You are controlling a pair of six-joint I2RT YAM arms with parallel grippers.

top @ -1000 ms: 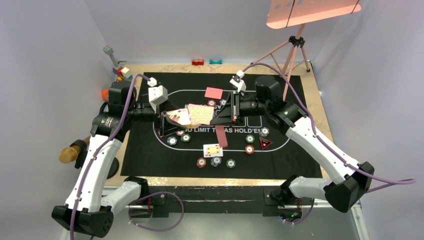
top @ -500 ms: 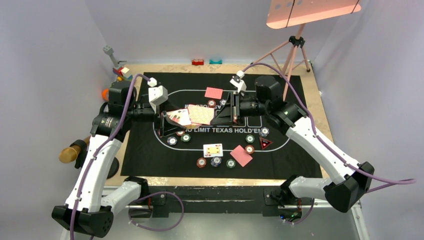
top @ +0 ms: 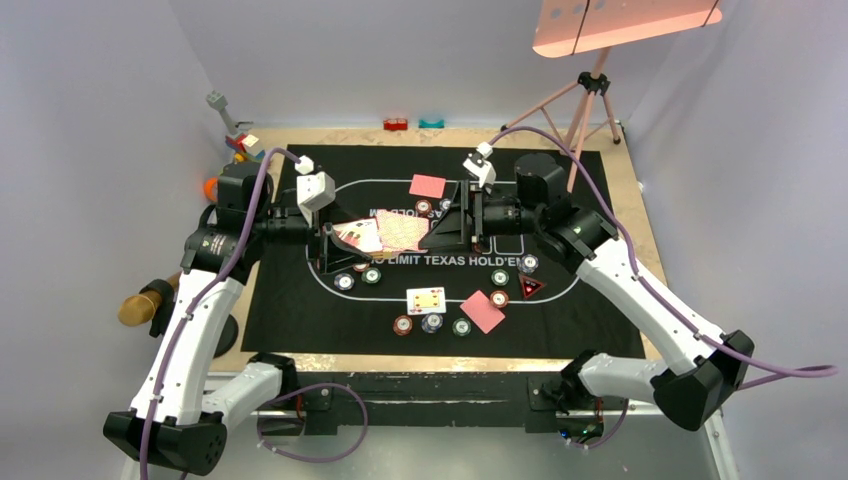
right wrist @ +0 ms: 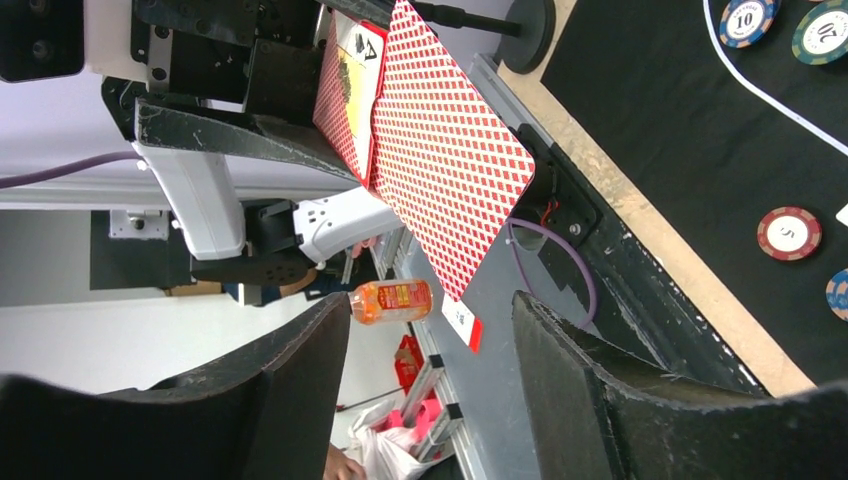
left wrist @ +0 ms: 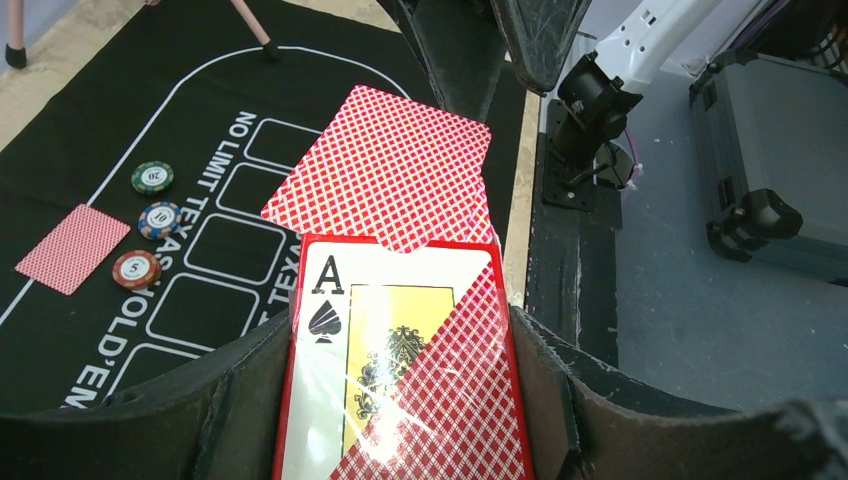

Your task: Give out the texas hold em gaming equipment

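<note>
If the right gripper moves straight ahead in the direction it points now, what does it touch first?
Most likely the red-backed card sticking out of the deck that the left gripper holds; depth is hard to judge.

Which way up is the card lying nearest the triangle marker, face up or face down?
Face down: the card shows its red patterned back, unlike the white-faced card nearby.

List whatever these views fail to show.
- Near face-down card, top view: back up, face hidden.
- Ace, left wrist view: a red-backed card covers its lower right; the frame's bottom edge cuts it.
- Chips, top view: numbers too small.
- Mat, far print line, top view: mostly behind the held cards.
</note>
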